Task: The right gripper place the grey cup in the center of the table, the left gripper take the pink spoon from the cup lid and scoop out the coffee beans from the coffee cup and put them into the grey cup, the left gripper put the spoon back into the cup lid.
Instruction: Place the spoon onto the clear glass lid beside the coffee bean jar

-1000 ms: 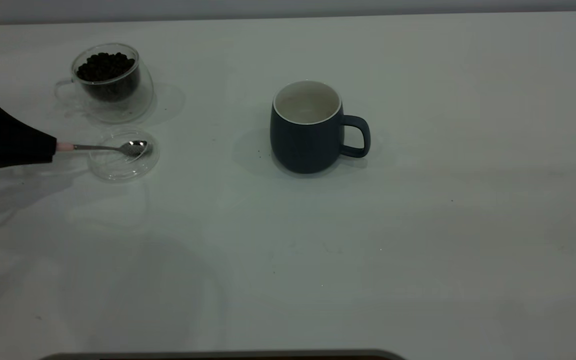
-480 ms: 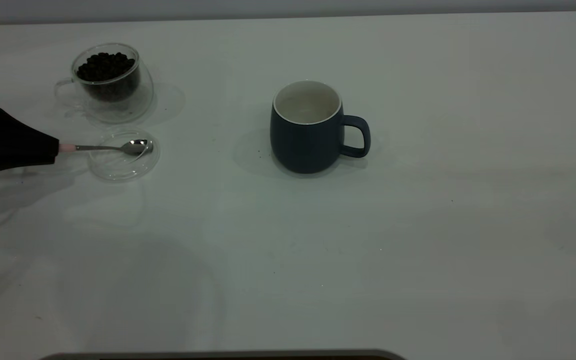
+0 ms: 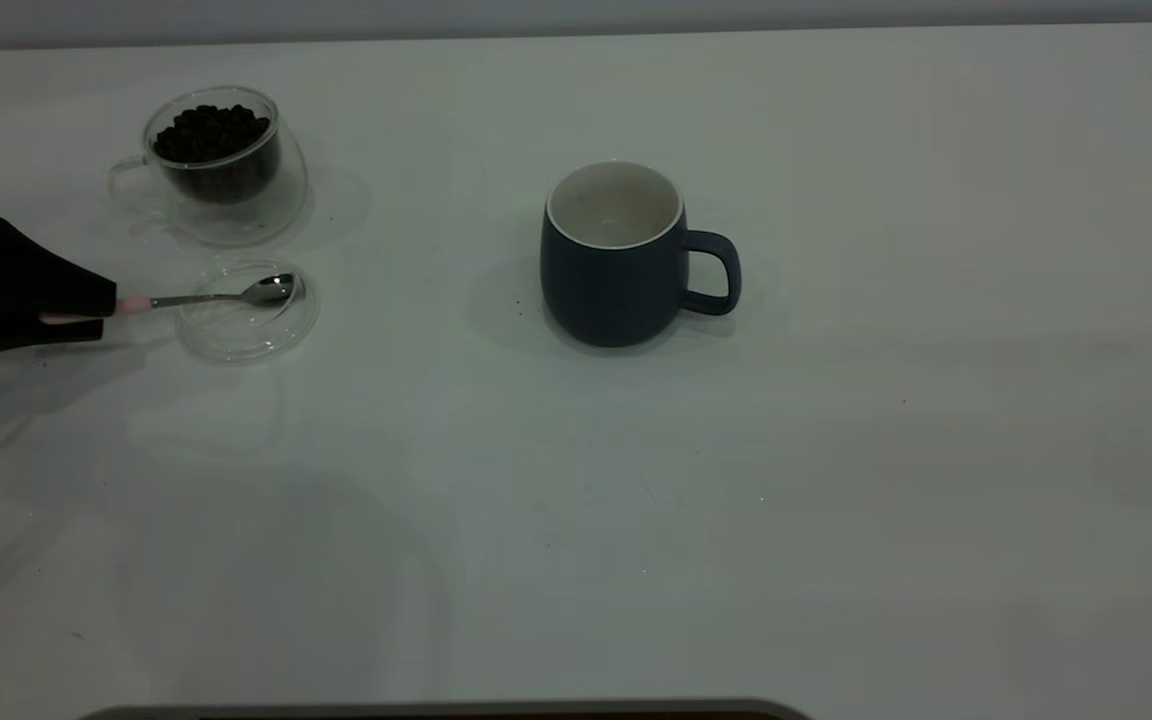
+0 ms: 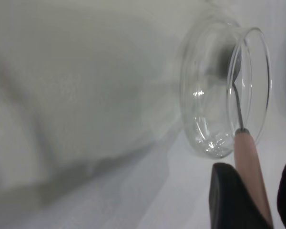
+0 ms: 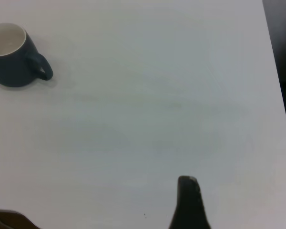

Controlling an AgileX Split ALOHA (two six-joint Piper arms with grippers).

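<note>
At the left edge of the white worktop (image 3: pixel 836 480), the black cone-shaped left tool (image 3: pixel 104 305) is open around the pale pink handle of the small metal-bowled spoon (image 3: pixel 226 296). Since a second ago it has drawn slightly left and the spoon's bowl has tipped up a little above the round clear glass lid (image 3: pixel 248 322). The clear glass cup (image 3: pixel 221 170) of dark coffee beans (image 3: pixel 211 130) stands just beyond, unmoved. The dark blue-grey mug (image 3: pixel 616 260) sits unmoved mid-worktop. Only one finger of the right tool (image 5: pixel 188 205) shows, well right of the mug; its grip I cannot tell.
</note>
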